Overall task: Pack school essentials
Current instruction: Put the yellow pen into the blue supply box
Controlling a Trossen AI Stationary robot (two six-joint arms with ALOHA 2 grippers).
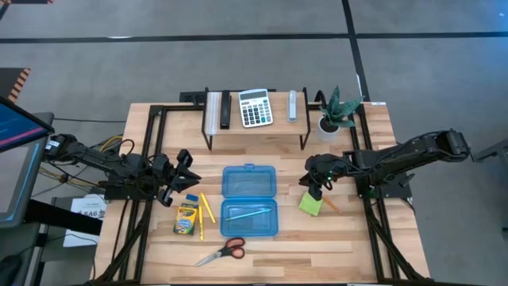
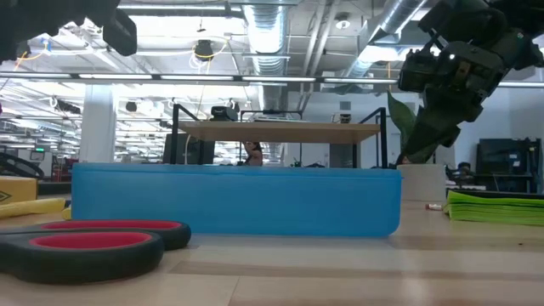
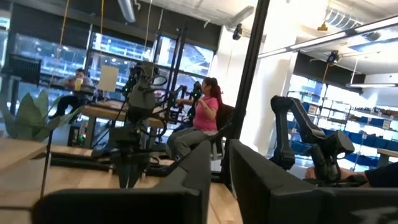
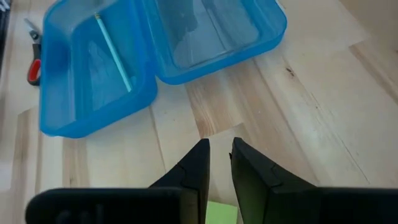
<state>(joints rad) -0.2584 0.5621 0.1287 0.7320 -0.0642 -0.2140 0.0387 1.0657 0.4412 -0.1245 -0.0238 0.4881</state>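
Note:
An open blue pencil case (image 1: pixel 250 200) lies at the table's middle with a thin light-blue pencil (image 4: pixel 113 43) inside. The lime-green sticky-note pad (image 1: pixel 310 204) and an orange pencil (image 1: pixel 332 206) lie to its right. The yellow-green crayon box (image 1: pixel 186 218), yellow pencils (image 1: pixel 205 210) and a small blue eraser (image 1: pixel 193 198) lie to its left. The red-handled scissors (image 1: pixel 223 252) lie near the front edge. My right gripper (image 4: pixel 219 149) hangs partly open and empty above the pad (image 4: pixel 221 213), well clear of it in the low view (image 2: pixel 442 76). My left gripper (image 1: pixel 181 176) is raised left of the case, slightly open and empty, pointing level.
A low wooden shelf (image 1: pixel 254 127) at the back carries a white-grey calculator (image 1: pixel 255 107) and other small items. A potted green plant (image 1: pixel 337 111) stands at the back right. Bare wood shows in front of the case and at the right front. People sit in the room beyond.

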